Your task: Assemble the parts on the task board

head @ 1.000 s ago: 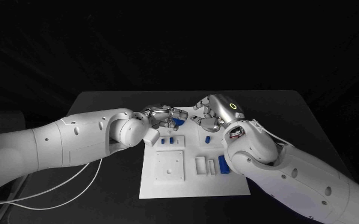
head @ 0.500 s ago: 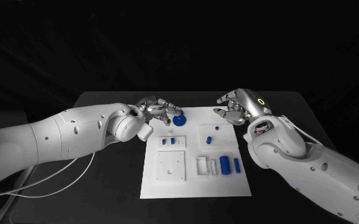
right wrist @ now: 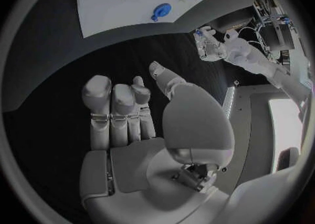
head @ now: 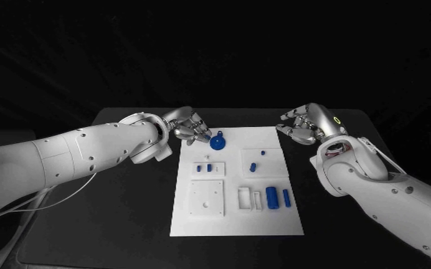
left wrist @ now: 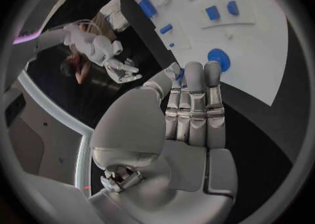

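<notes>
Hands | left robot hand [head: 186,126], right robot hand [head: 307,124] unclenched (empty) | flanking task board [head: 235,219] edges

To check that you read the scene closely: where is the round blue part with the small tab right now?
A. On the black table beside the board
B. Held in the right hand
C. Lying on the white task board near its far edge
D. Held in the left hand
C: the round blue part lies on the task board near its far edge, clear of the left hand and right hand.
</notes>
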